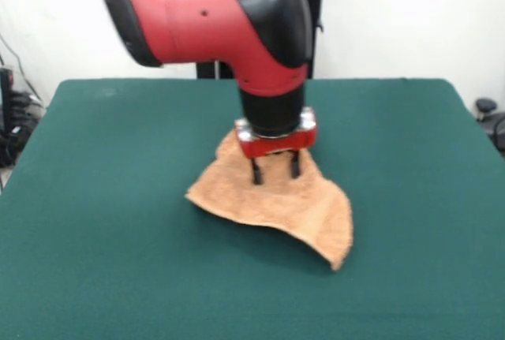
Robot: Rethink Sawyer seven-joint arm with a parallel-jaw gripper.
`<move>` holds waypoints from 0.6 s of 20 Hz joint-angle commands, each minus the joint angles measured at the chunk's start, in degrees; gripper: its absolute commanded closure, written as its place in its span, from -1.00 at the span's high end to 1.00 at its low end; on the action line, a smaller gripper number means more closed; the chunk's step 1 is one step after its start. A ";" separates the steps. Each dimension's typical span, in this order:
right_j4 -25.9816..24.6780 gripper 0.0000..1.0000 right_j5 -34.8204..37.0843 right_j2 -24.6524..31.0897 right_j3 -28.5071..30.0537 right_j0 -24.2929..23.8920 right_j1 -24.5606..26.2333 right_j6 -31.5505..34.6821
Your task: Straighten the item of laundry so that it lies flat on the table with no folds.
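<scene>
One towel (276, 202) lies near the middle of the table (95, 222), and it is not flat. Its nearest corner, at the lower right, curls up off the green cloth, with shadow under the near edge, so part of it looks lifted. It is soft terry, light and limp; it will likely sag and drag rather than slide as one piece, and a pinch at a corner or along an edge should spread it better than one in the middle. Further back, the gripper (275, 172) comes down on the towel's far part, its two dark fingers (256, 173) held a little apart, tips at the cloth; whether they pinch any of it I cannot tell. No brand or writing is readable anywhere.
</scene>
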 commanded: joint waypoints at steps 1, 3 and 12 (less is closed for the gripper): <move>-8.87 1.00 -6.93 -5.13 3.54 -2.57 1.87 0.39; -9.33 1.00 -7.11 -5.07 3.24 -2.24 2.23 1.18; -9.12 1.00 -10.50 -5.49 1.45 -0.10 5.84 4.83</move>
